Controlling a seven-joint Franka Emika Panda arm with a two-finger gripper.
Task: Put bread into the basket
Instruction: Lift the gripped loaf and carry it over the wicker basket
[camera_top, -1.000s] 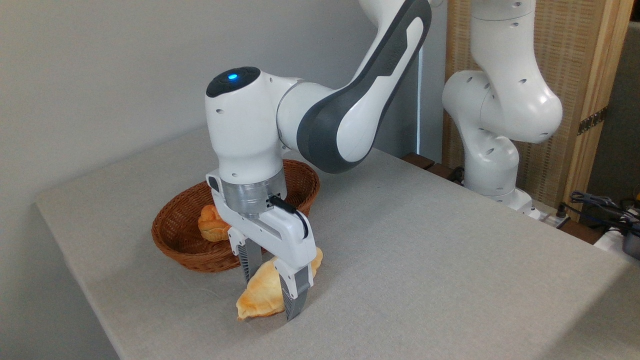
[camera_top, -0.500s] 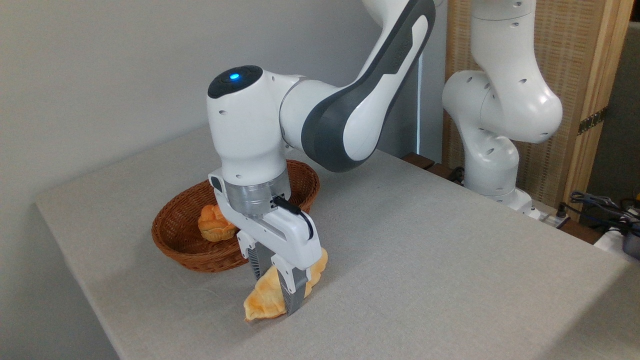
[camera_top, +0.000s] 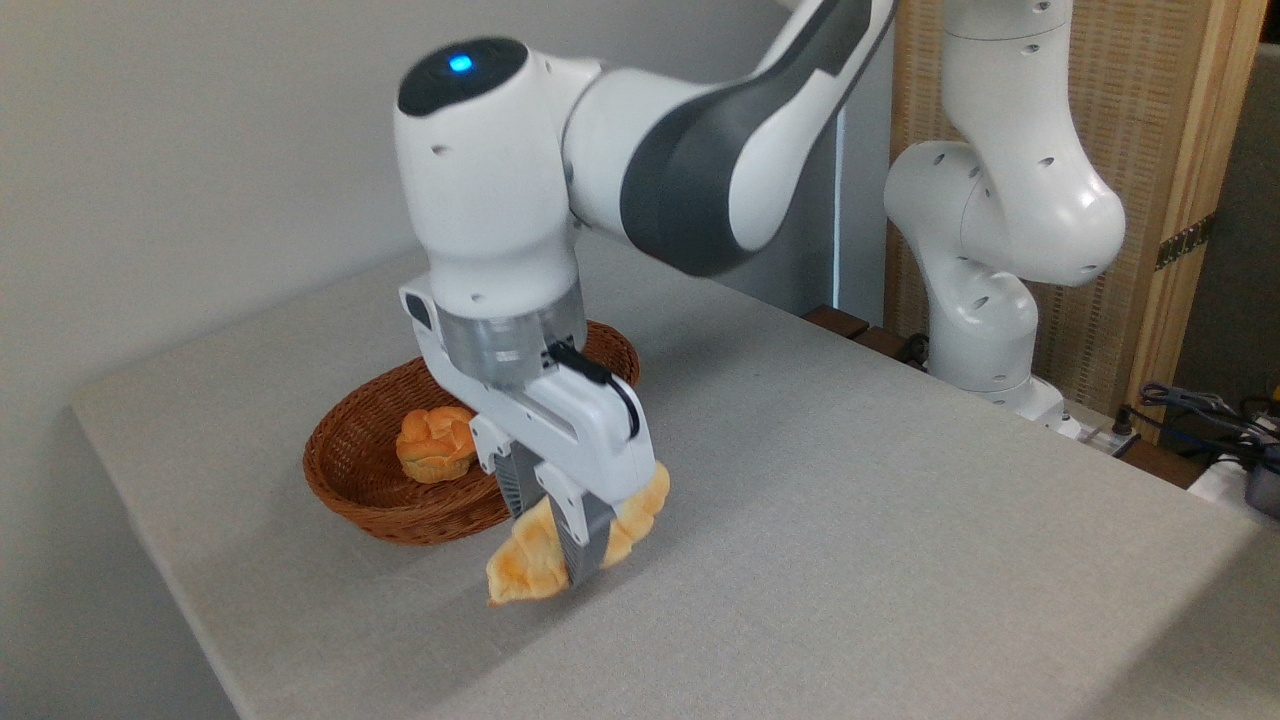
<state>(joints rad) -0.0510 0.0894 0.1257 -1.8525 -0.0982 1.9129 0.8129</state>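
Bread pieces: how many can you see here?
2. A braided loaf is held in the gripper above the table; a small knotted bun sits inside the wicker basket.

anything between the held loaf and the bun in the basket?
Only the basket's near wall. In the camera view the bread, clamped in the gripper, hangs just outside that rim; the bun sits inside on the basket floor.

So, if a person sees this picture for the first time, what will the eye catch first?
First the big white arm, with its gripper shut on the pale golden bread, held just above the grey table at lower centre. Behind it, to the left, sits the reddish-brown wicker basket, with a small orange bun inside.
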